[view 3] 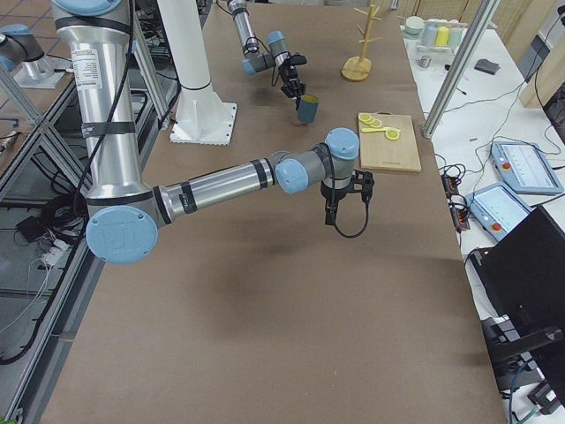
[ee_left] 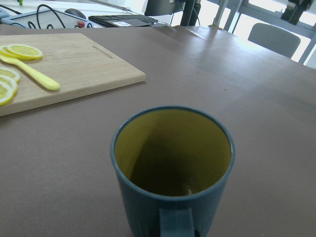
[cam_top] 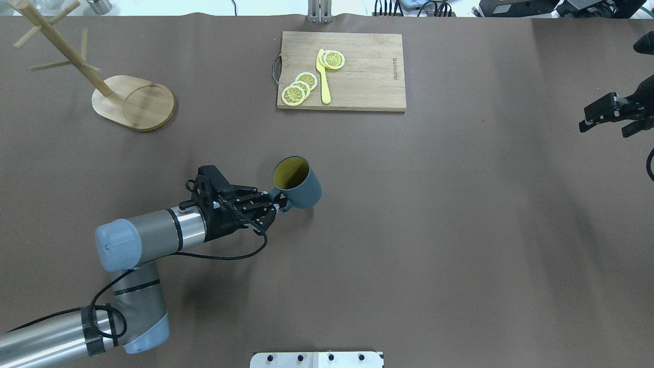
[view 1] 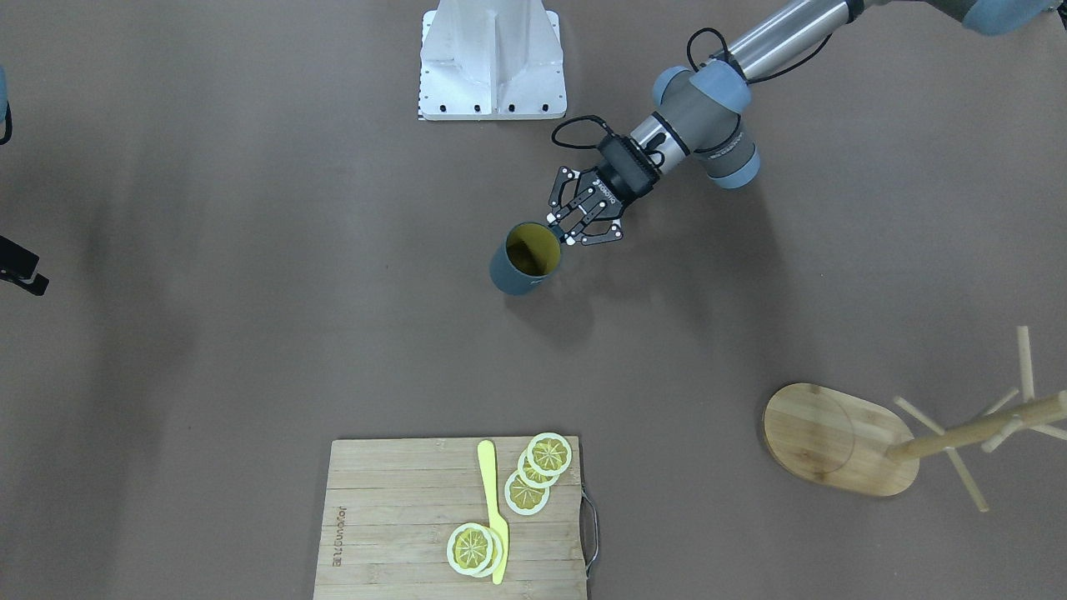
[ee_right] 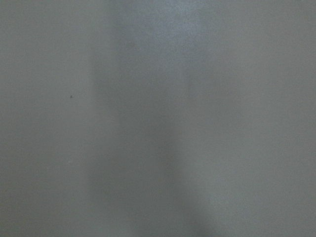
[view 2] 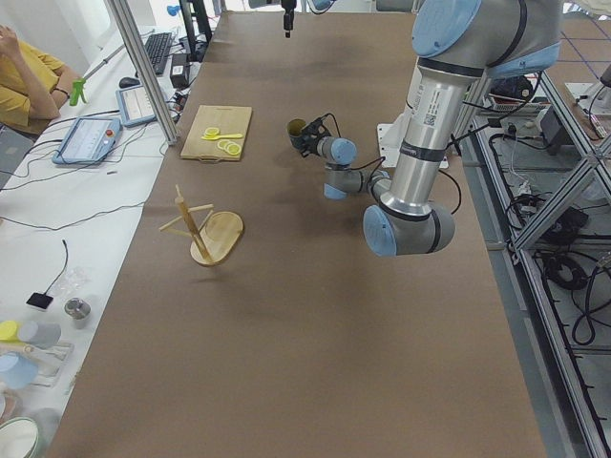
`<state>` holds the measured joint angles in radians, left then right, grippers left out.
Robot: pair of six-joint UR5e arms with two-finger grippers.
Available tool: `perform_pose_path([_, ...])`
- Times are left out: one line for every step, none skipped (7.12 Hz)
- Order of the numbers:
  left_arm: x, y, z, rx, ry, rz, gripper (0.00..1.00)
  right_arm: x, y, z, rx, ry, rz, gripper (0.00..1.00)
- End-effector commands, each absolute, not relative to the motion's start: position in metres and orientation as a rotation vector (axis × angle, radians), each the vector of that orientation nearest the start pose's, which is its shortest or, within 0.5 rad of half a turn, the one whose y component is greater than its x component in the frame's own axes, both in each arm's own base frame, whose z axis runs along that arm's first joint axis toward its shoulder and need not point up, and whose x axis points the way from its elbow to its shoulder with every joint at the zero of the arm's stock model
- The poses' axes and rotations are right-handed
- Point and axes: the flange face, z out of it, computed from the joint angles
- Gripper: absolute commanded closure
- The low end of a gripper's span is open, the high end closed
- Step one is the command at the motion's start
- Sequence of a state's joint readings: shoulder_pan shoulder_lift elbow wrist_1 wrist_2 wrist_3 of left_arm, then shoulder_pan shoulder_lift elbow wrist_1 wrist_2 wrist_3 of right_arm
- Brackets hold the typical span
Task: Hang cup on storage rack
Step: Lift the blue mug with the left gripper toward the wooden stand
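Across every wide view, one brown table [cam_top: 460, 230]. Landmark on it: the cutting board [cam_top: 357, 71], flat against the far edge, opposite the robot.

Open surface widest off the board's plain short end, out to the table end on the robot's right. Mostly open too from the board's long near edge to the white base plate [cam_top: 317, 359] at the robot's edge.

The left arm [cam_top: 148, 230]: extends low on the robot's-left side of the board, forearm close to level over the table.

The storage rack [cam_top: 134, 102]: stands well off the board's metal-handle end, toward the robot's left, near the same far edge, oval base flat on the table.

The cup [cam_top: 301, 186]: sits nearer the robot than the board, well apart from it, about in line with the board's handle end. Mouth up, yellow inside showing. Cannot tell whether resting on the table or held just off it.

At the cup's loop handle, on the side turned from the board, the left gripper [cam_top: 278, 204]: fingers drawn narrow, pinched on the handle.

Far past the board's plain end, well short of the table end, the right gripper [cam_top: 605, 122]: well apart from everything; cannot tell its finger gap.

Smallest, on the board's handle half: lemon slices [cam_top: 301, 84] on both sides of a yellow knife [cam_top: 323, 76].
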<state>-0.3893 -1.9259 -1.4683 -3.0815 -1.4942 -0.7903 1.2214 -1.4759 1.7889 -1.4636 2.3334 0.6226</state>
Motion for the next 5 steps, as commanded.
perform_pose_path([0.432, -0.371, 0.374, 0.763, 1.665, -0.152, 1.0, -0.122, -0.525, 0.489, 0.009, -0.846, 0.097, 0.0])
perform_pose_path([0.397, -0.394, 0.375, 0.691, 1.781, -0.32, 1.0, -0.121, -0.525, 0.489, 0.012, -0.844, 0.098, 0.0])
perform_pose_path([0.367, -0.418, 0.373, 0.527, 1.893, -0.529, 1.0, -0.121, -0.525, 0.488, 0.016, -0.843, 0.098, 0.0])
perform_pose_path([0.34, -0.439, 0.373, 0.418, 1.951, -0.676, 1.0, -0.121, -0.526, 0.489, 0.015, -0.841, 0.099, 0.0])
perform_pose_path([0.31, -0.465, 0.385, 0.316, 1.968, -0.798, 1.0, -0.122, -0.527, 0.487, 0.02, -0.838, 0.097, 0.0])
